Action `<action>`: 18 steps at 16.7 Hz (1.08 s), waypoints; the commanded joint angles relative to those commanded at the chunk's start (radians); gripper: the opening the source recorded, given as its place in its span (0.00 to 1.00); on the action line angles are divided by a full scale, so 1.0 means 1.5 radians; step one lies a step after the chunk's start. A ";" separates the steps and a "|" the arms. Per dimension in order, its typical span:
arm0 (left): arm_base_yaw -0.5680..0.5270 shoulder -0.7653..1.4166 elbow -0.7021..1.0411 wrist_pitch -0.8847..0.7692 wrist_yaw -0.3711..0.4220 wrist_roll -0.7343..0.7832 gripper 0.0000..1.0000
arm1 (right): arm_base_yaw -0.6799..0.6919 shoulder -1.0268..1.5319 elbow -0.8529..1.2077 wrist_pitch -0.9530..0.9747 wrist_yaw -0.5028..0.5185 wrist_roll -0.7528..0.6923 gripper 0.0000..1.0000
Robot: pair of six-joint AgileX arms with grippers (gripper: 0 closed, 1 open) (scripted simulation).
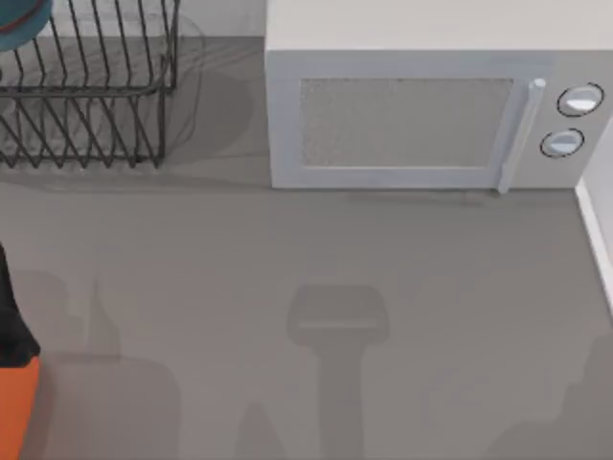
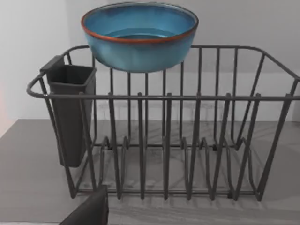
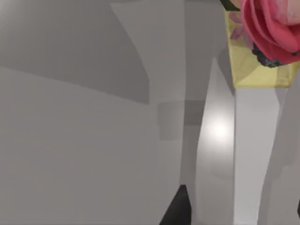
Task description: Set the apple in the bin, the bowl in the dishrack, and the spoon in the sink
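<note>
The teal-blue bowl (image 2: 139, 40) with its reddish-brown rim is upright at the far side of the black wire dishrack (image 2: 197, 140). Its base sits just below the rack's top wire. From above, a slice of the bowl (image 1: 21, 27) peeks in at the top left corner over the dishrack (image 1: 91, 96). My left arm (image 1: 11, 374) is at the table's left edge, well short of the rack. A dark part of the left gripper (image 2: 89, 211) shows in front of the rack, holding nothing. The right gripper's dark fingertips (image 3: 177, 208) stand wide apart and empty. The apple, spoon, bin and sink are out of view.
A white microwave (image 1: 431, 115) stands at the back, right of the rack. A black utensil cup (image 2: 70, 112) hangs on one end of the rack. A white ledge (image 1: 596, 240) borders the table's right side. A yellow box with a pink flower (image 3: 267, 42) shows in the right wrist view.
</note>
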 joint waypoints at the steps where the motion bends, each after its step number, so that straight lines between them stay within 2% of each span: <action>1: 0.000 0.000 0.000 0.000 0.000 0.000 1.00 | 0.000 -0.008 0.013 -0.037 0.000 0.000 0.00; 6: 0.000 0.000 0.000 0.000 0.000 0.000 1.00 | -0.001 -0.061 0.097 -0.178 0.000 0.000 0.00; 13: 0.000 0.000 0.000 0.000 0.000 0.000 1.00 | 0.001 -0.060 0.109 -0.190 0.000 0.003 0.00; 18: 0.000 0.000 0.000 0.000 0.000 0.000 1.00 | 0.025 0.061 0.251 -0.249 0.002 0.013 0.00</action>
